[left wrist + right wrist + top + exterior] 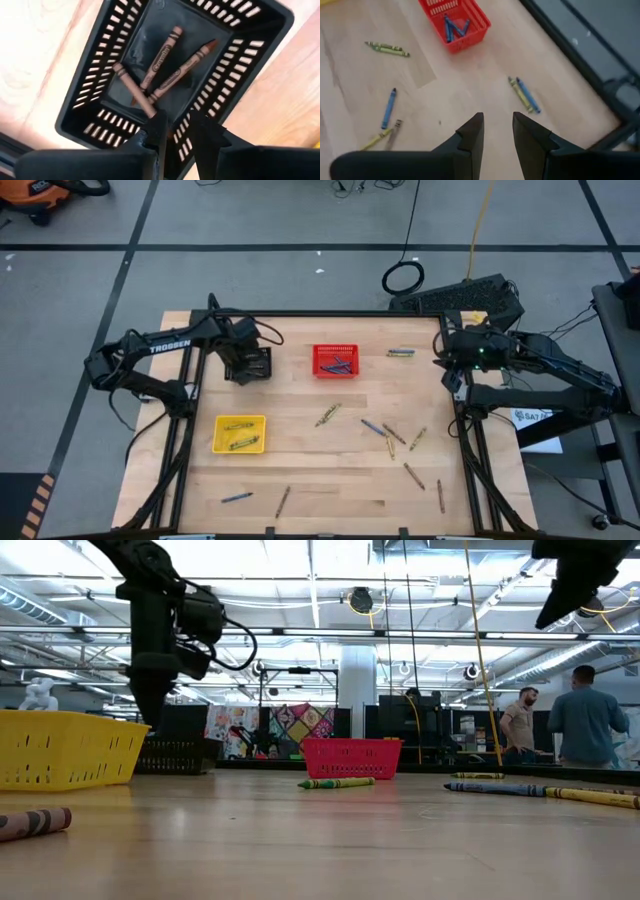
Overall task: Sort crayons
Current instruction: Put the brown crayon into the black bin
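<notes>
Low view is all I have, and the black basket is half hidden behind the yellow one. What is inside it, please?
Observer: The black basket holds three brown crayons; the left wrist view looks straight into it.
Operator: Is the left gripper holding another crayon?
Observer: No. The left gripper is above that basket, its fingers apart and nothing between them.
Operator: And the red basket?
Observer: The red basket holds blue crayons.

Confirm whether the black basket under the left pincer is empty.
No, the black basket holds three brown crayons, seen just past the left pincer.
</notes>
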`<state>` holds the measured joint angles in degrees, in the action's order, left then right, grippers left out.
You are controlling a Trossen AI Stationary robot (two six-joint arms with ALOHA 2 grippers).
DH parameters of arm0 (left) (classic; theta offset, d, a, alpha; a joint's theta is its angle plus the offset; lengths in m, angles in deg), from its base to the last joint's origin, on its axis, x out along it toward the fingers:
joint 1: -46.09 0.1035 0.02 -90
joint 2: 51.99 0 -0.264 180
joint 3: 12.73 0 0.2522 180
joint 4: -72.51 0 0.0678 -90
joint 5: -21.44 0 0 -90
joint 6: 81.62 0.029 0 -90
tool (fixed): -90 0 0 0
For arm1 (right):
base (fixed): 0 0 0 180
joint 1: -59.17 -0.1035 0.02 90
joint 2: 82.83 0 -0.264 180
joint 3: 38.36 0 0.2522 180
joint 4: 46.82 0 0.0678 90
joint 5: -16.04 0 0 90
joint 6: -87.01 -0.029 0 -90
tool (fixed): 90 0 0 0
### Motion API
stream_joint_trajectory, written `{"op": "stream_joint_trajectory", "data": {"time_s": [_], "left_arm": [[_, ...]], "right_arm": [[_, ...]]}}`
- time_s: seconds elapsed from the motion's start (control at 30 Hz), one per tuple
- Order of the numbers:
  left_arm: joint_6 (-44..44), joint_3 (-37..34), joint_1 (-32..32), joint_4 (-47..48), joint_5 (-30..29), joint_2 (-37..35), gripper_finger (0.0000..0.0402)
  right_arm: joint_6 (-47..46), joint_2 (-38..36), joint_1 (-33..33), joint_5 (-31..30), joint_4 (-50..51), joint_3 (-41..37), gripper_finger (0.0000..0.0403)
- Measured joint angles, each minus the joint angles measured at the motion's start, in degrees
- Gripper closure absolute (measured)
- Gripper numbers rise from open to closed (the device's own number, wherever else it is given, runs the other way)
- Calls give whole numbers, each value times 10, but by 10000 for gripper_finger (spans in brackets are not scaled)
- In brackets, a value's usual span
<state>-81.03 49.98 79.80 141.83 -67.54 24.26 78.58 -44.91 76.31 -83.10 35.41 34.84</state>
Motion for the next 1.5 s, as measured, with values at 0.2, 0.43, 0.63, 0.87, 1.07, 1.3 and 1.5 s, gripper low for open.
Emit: {"op": "stream_joint_trajectory", "data": {"time_s": [0.2,0.43,0.63,0.87,1.07,1.3,1.5], "left_arm": [[-31,1,-38,-1,0,0,324],[-22,28,-89,-15,-45,0,324],[19,57,-102,-17,-76,0,324],[77,57,-98,-5,-89,0,324],[43,57,-102,53,-90,-12,324],[-46,57,-135,80,-87,-48,324],[-47,57,-155,67,-86,-70,324]], "right_arm": [[44,2,0,1,-57,0,312],[-12,32,0,24,-66,0,312],[-151,72,-4,107,-79,-49,312],[-356,136,-38,112,-126,-128,312],[-355,180,-66,185,-212,-127,312],[-267,238,-105,223,-193,-127,290],[-265,302,-149,176,-187,-127,258]]}}
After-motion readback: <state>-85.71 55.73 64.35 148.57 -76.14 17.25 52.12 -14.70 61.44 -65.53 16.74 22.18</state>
